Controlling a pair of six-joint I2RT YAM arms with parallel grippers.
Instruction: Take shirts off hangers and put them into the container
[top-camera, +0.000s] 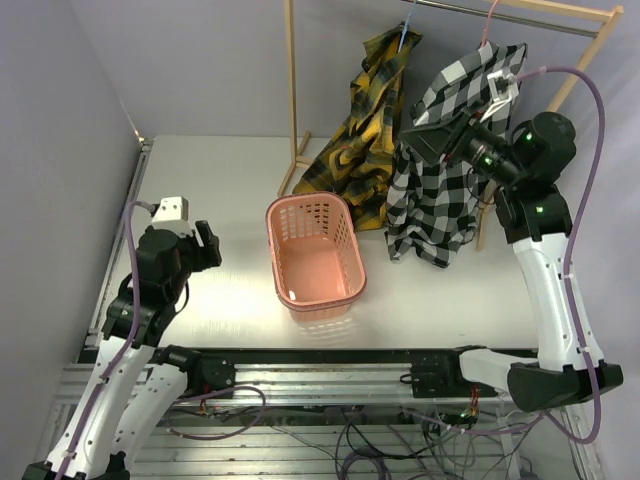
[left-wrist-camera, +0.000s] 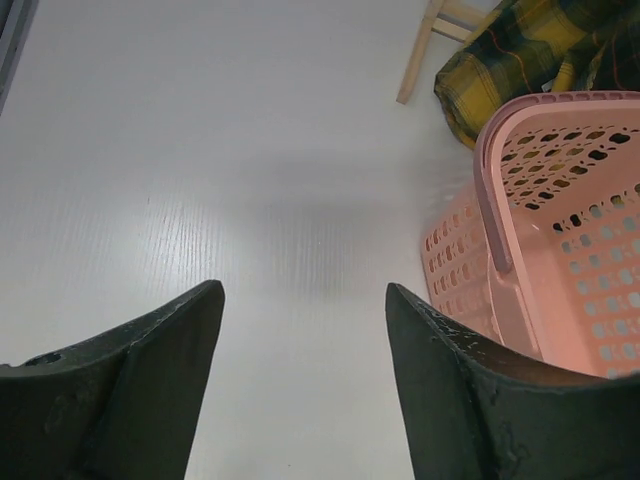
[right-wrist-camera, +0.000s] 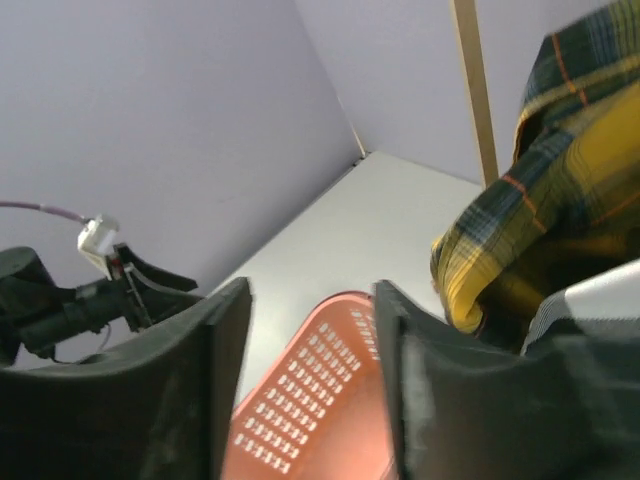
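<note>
The yellow-and-dark plaid shirt (top-camera: 372, 115) hangs from a light blue hanger (top-camera: 407, 30) on the rack, and its hem lies on the table behind the container. The black-and-white check shirt (top-camera: 440, 190) hangs to its right from a pink hanger (top-camera: 489, 20). The salmon-pink container (top-camera: 312, 292) stands empty at mid-table. My right gripper (top-camera: 412, 138) is raised against the check shirt's left shoulder, open with nothing between its fingers. In the right wrist view that gripper (right-wrist-camera: 312, 300) frames the container (right-wrist-camera: 300, 420), with the plaid shirt (right-wrist-camera: 545, 210) to the right. My left gripper (top-camera: 208, 245) hovers open left of the container.
The wooden rack's left post (top-camera: 292, 90) stands behind the container, and its foot (left-wrist-camera: 420, 55) rests on the table. A lilac wall (top-camera: 60, 150) borders the table on the left. In the left wrist view the open gripper (left-wrist-camera: 305, 295) faces bare tabletop, with the container rim (left-wrist-camera: 492, 215) to its right.
</note>
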